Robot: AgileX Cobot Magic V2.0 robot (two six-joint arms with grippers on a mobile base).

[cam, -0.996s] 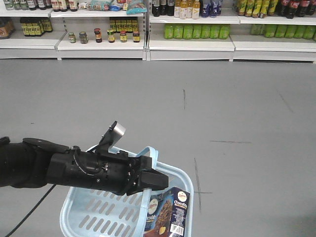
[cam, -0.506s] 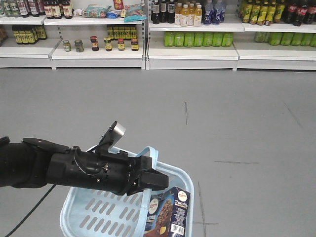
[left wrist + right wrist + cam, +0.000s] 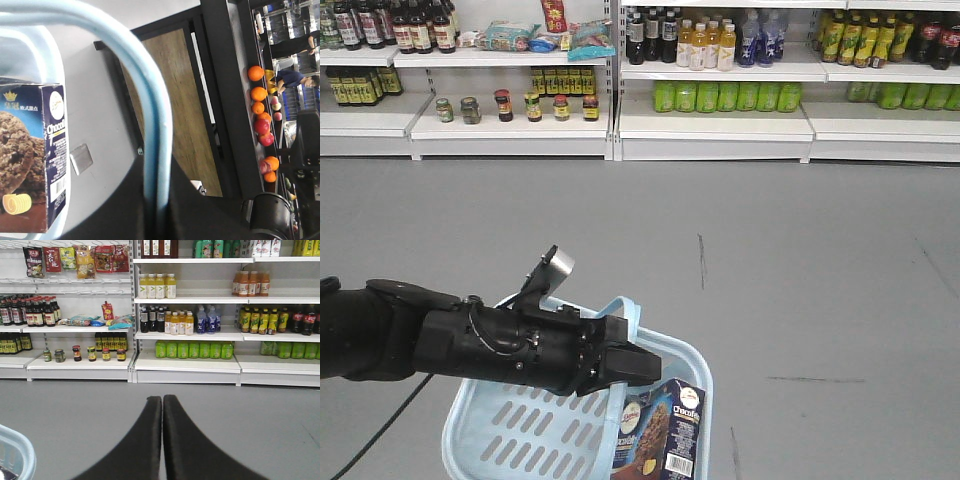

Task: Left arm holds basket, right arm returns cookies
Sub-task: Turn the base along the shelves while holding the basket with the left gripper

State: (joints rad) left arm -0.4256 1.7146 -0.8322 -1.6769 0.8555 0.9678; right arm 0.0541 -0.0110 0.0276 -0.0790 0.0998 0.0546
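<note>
**Basket gripped by its handle, cookie box inside**

Shelving [image 3: 710, 120]: white store racks run across the whole back. They are stocked with green bottles [image 3: 725, 96], dark bottles and a row of small jars [image 3: 500, 105].

Floor [image 3: 800, 270]: plain grey with a few dark scuff lines, open between the racks and the robot.

Left arm [image 3: 440, 345]: black and jointed. It enters from the left edge and lies roughly level, with a cable looped along it and another trailing down.

Basket [image 3: 500, 430]: light blue with slotted sides, hanging low in the front view, its lower part cut off by the frame edge. Its thin blue handle [image 3: 630, 318] rises to the arm's tip.

Left gripper [image 3: 635, 368]: clamped tight around the handle. In the left wrist view the handle arcs through the middle of the picture and runs straight down into the dark finger mass.

Cookies [image 3: 665, 435]: navy box standing on end in the basket's right-hand corner, leaning against the wall. Its top edge is about level with the rim. The left wrist view shows the cookie picture, the round white logo and the "Choco" lettering on its side.

Right gripper [image 3: 162, 400]: two black fingers pressed flat together with nothing between them, aimed at the shelving. A corner of the basket shows at the lower left of this view, well apart from the fingers. The rest of the right arm is out of sight.

Silver tab [image 3: 557, 265]: a small piece sticking up at a tilt near the left wrist.
</note>
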